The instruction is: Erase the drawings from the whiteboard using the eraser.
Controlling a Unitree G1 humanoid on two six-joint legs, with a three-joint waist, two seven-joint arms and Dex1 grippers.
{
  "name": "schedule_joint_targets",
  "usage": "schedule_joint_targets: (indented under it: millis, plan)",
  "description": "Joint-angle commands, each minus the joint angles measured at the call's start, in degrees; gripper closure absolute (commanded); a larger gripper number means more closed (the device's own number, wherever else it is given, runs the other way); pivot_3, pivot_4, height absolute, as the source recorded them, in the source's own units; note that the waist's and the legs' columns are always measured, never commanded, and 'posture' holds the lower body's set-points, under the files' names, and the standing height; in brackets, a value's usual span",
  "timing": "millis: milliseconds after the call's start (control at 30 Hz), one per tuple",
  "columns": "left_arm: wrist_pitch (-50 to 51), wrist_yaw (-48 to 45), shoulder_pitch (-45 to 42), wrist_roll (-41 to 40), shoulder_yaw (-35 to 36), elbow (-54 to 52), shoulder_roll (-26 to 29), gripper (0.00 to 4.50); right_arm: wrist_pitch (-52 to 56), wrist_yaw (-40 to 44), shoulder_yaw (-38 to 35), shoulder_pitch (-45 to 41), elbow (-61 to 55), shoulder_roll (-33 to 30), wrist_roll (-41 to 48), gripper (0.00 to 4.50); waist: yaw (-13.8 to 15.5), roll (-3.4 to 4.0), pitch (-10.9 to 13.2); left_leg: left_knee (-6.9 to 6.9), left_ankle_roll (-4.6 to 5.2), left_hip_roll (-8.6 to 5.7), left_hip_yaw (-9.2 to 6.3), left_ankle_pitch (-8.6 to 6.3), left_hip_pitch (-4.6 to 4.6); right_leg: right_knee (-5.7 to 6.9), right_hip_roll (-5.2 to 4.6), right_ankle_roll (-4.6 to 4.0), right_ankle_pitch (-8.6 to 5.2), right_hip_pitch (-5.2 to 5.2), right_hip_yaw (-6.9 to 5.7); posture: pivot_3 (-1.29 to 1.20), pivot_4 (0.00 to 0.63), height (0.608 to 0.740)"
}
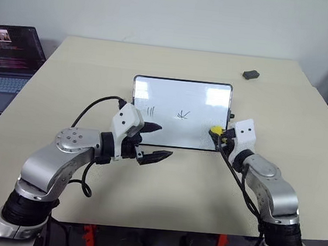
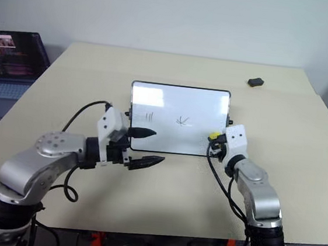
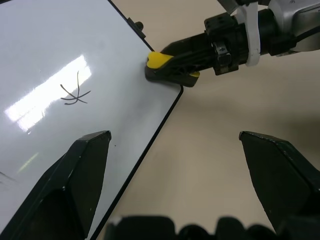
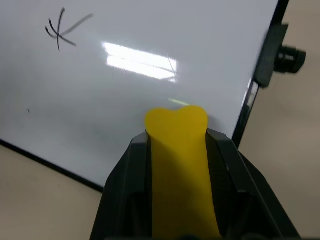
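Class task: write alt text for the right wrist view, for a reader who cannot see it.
The right pincer is shut on the yellow eraser, whose tip sits over the whiteboard near its black-framed edge. A black star-like scribble remains on the glossy surface farther off, and a small black knob juts from the frame above the beige table.

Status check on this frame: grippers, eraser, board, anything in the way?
Right gripper shut on the eraser, at the whiteboard near right corner. Left gripper open, empty, over near left edge. Star squiggle and strokes uncleared. Path clear.
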Motion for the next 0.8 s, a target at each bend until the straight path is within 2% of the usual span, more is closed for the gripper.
schedule_joint_targets:
  millis: [33,400,667,800]
  plan:
    - [0.13,2.24,1.12,-1.11,2.38,-2.5,-1.08,0.0,-4.52,2.29,-1.69,-0.77,-3.32,-0.46,2.19,3.38,0.16,0.0,0.0,-0.04,0.0,0.0,0.0,0.0,-0.02,-0.05,0.0,0.0,-0.01,-0.03,0.0,0.0,0.15,0.74]
    - [-1.06,11.37,12.96,-0.18,9.78,-3.9,-3.86,0.0,-14.89,13.68,-2.1,8.48,-5.67,-6.69,6.7,3.38,0.8,0.02,0.03,-0.07,0.01,-0.02,-0.04,-0.11,-0.28,-0.13,-0.13,-0.01,-0.15,-0.2,-0.05,0.0,0.15,0.74]
    - [-0.39,13.98,15.88,-0.69,11.42,-6.7,-3.83,0.0,-17.58,19.91,1.28,12.8,-4.67,-11.07,7.24,3.38,0.84,0.03,0.04,-0.08,0.01,-0.03,-0.03,-0.1,-0.12,-0.07,-0.13,-0.02,-0.15,-0.08,-0.05,0.0,0.15,0.74]
    - [0.0,14.45,17.3,-1.1,13.65,-7.38,-3.04,0.0,-20.11,20.39,2.87,11.96,-4.67,-10.45,6.99,3.38,0.71,0.03,0.04,-0.09,0.01,0.0,-0.01,-0.1,-0.11,-0.07,-0.11,-0.02,-0.15,-0.09,-0.05,0.0,0.15,0.74]
